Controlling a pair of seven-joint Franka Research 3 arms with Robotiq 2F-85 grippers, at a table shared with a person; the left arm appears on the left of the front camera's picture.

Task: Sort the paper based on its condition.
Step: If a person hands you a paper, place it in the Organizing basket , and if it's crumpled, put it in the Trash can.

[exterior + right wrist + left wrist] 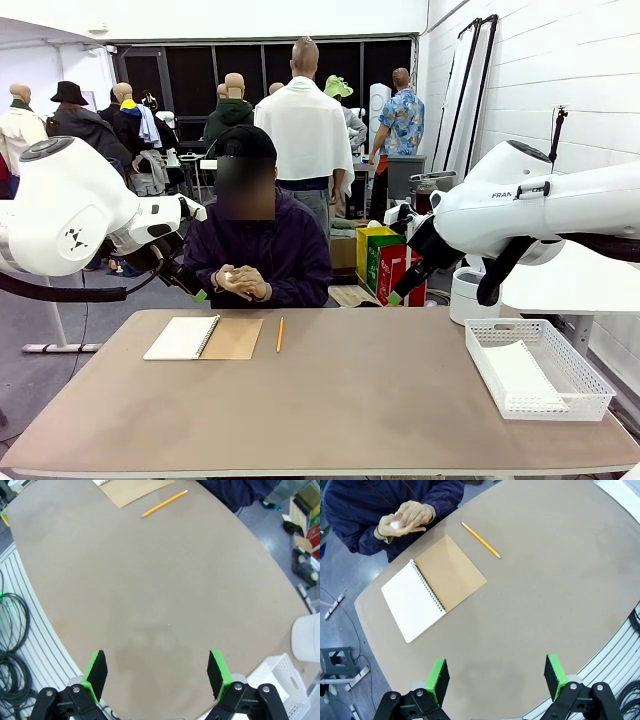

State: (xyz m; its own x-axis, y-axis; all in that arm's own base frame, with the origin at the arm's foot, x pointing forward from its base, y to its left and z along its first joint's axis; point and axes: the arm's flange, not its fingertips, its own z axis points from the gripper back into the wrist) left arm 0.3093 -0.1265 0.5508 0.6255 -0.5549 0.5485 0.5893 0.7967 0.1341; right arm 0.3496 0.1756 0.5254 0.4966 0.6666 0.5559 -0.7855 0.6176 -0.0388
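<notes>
A flat white sheet of paper (pixel 522 375) lies in the white mesh basket (pixel 590 385) at the table's right. Across the table, the person's hands (pixel 240 282) are clasped round a small crumpled white wad (pixel 395 524) that looks like paper. My left gripper (pixel 492 672) hangs open and empty high over the table's left side, seen in the front view as a green-tipped finger (pixel 200 296). On the other side my right gripper (pixel 157 672) is also open and empty, raised above the table, its fingertip (pixel 397 297) showing near the far edge.
An open spiral notebook (pixel 203 338) with a brown cover lies at the far left, a yellow pencil (pixel 280 334) beside it. A white round bin (pixel 470 295) stands off the table's right end. The basket's corner (pixel 280 680) shows under my right wrist.
</notes>
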